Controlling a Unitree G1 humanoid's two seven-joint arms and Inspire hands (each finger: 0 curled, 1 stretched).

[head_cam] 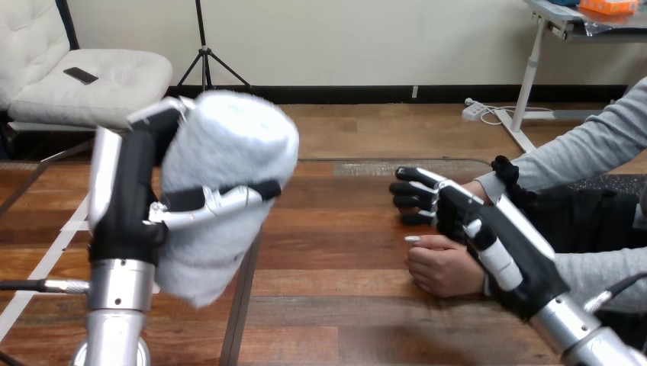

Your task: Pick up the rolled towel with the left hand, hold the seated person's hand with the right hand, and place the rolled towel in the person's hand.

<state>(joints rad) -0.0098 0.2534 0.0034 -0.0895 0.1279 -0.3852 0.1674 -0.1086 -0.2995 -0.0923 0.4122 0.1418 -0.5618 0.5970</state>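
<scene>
The rolled white towel (229,175) is lifted off the table at the view's left, close to the camera, upright and slightly tilted. My left hand (133,198) is shut on it, with fingers and thumb wrapped round its middle. My right hand (488,236) reaches in from the lower right over the table. The person's hand (441,264) rests as a loose fist on the wood, well under and left of my right hand, not touching it. The person's other wrist (485,187) in a grey sleeve runs in behind my right hand, where that hand is hidden.
The wooden table (343,305) stretches between my two hands, with its far edge (397,162) near the view's middle. The person's grey-sleeved arms (595,145) come in from the right side.
</scene>
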